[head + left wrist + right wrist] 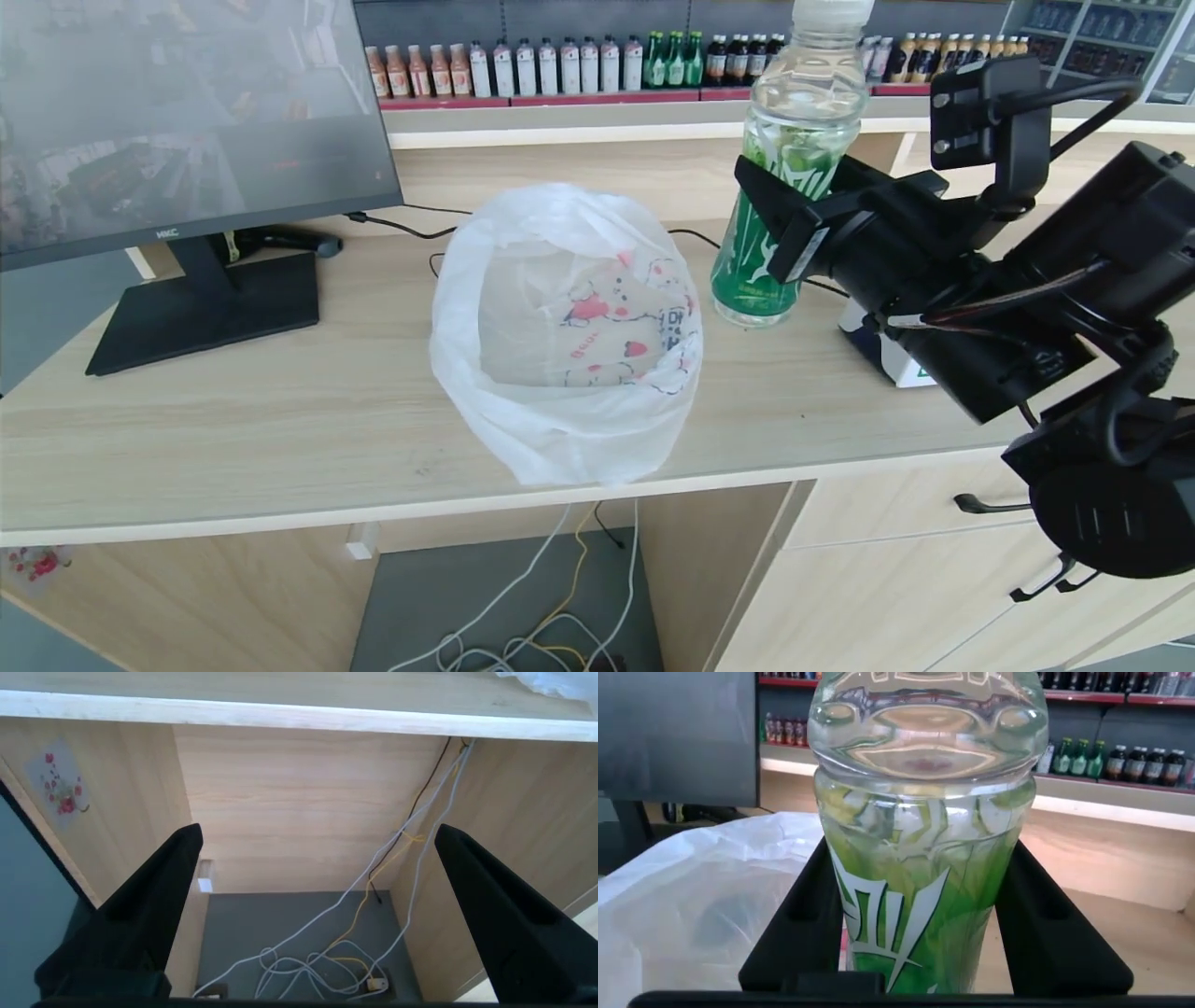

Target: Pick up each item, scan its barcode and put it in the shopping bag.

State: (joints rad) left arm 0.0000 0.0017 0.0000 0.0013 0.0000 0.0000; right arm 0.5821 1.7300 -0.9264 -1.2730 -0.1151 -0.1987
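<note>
- The wooden surface (280, 420) runs under the right claw (784, 210) and below the level of the left claw (318, 905).
- A dark monitor (177, 121) stands on it, far left of the right claw, beyond the bag.
- The white shopping bag (560, 336) sits mouth-up just left of the right claw.
- A clear bottle (794, 168) with a green label is upright between the right claw's fingers (794, 924), which are closed against its sides. I cannot tell if its base touches the surface.
- A small white box (887, 359) lies under the right arm, behind the claw.
- The left claw is spread wide and holds nothing, with loose cables (308, 961) below it.
</note>
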